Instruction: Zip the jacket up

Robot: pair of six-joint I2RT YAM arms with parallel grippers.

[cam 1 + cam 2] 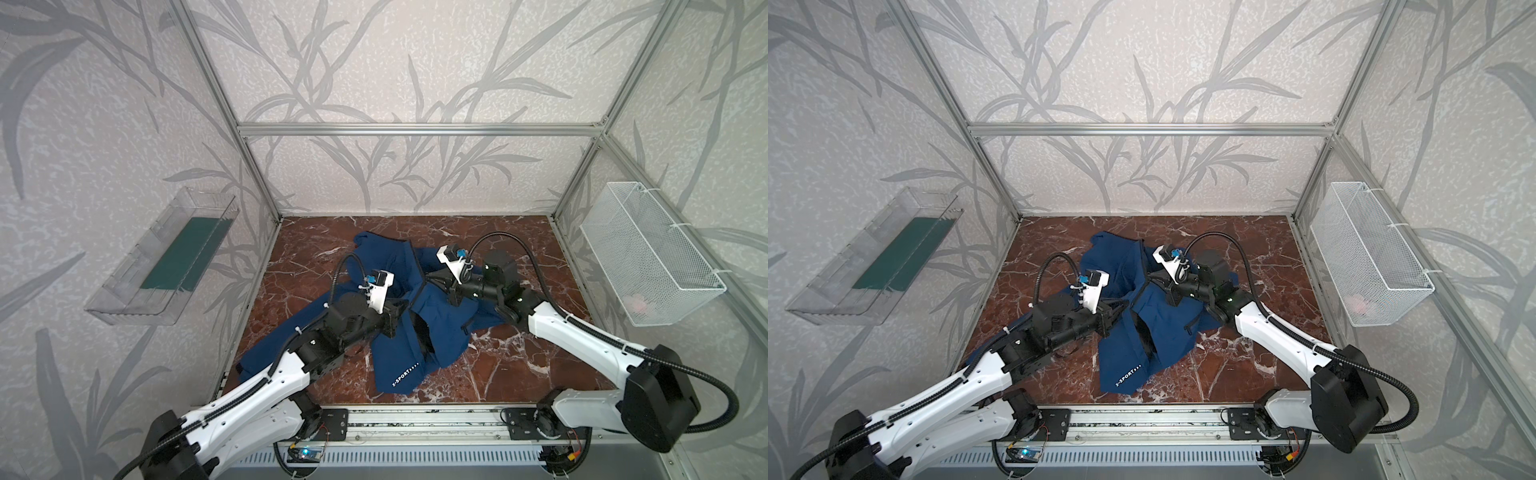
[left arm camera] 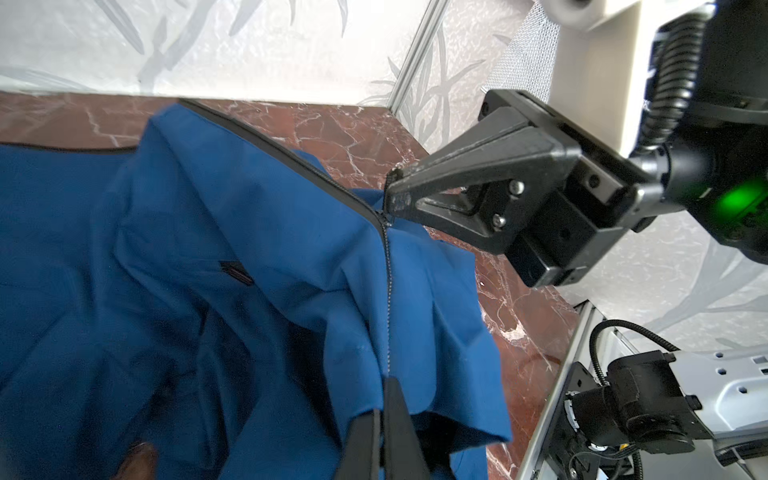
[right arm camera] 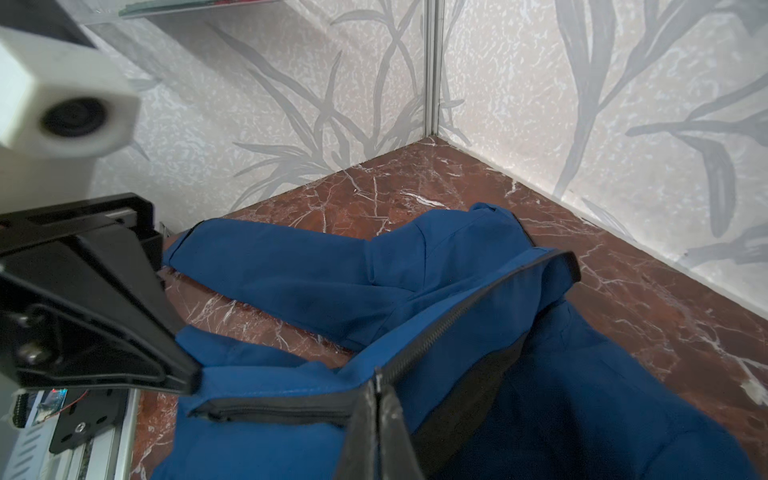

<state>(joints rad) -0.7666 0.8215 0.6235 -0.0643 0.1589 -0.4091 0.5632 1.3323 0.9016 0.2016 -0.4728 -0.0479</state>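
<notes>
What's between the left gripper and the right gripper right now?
A closed stretch of zipper on the jacket, running from left gripper to right gripper; the left wrist view shows it.

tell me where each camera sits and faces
Top views: high at the front, looking down at the jacket on the table; left arm and right arm show.
Left wrist: behind the left claw, facing the right claw across the jacket.
Right wrist: behind the right claw, facing the corner post.
Shared: both wrist views show the zipper and both claws.
</notes>
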